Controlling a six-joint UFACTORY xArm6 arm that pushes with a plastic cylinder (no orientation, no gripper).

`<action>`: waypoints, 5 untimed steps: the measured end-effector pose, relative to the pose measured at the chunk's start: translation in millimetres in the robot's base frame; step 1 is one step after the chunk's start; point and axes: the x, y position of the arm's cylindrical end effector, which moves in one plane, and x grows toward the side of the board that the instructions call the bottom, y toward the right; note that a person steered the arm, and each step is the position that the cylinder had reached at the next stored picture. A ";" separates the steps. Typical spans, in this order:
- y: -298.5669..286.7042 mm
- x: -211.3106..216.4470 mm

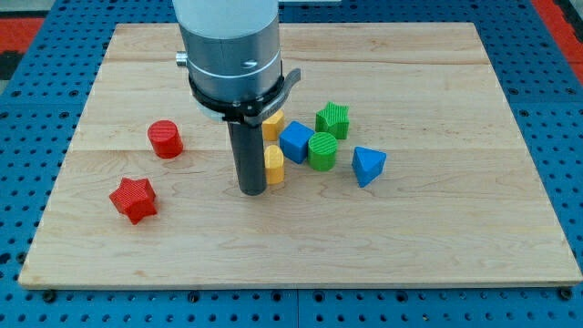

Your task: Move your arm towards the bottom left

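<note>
Here, the wooden board [455, 237] lies on a blue perforated table [565, 109], and the arm's grey cylindrical body [228, 46] comes down from the view's top. It ends in a straight dark rod [248, 150], no claw at all, so there is nothing to be open, closed or gripping. My tip [252, 191] rests on the board near its middle, and everything else is placed from that tip. Just to the tip's right, touching or nearly touching the rod, sits a yellow block [274, 165], shape unclear since the rod hides part of it. A second yellow block [272, 124] sits above and right of the tip, also half hidden behind the rod. Further right of the tip a blue cube [295, 141] butts against a green cylinder [322, 150]. A green star-like block [333, 119] stands above them. The blue triangular block [368, 165] lies furthest right of the tip, slightly apart from the green cylinder. To the tip's left and a bit higher, well apart, stands a red cylinder [166, 138]. Left and slightly below the tip, also well apart, sits a red star [134, 199]. The board's bottom-left corner lies beyond that star, down and left of the tip.
</note>
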 end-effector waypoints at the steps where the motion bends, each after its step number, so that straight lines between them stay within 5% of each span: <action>1: 15.3 -3.1; 3: 42.6 3.3; 5: -73.5 79.6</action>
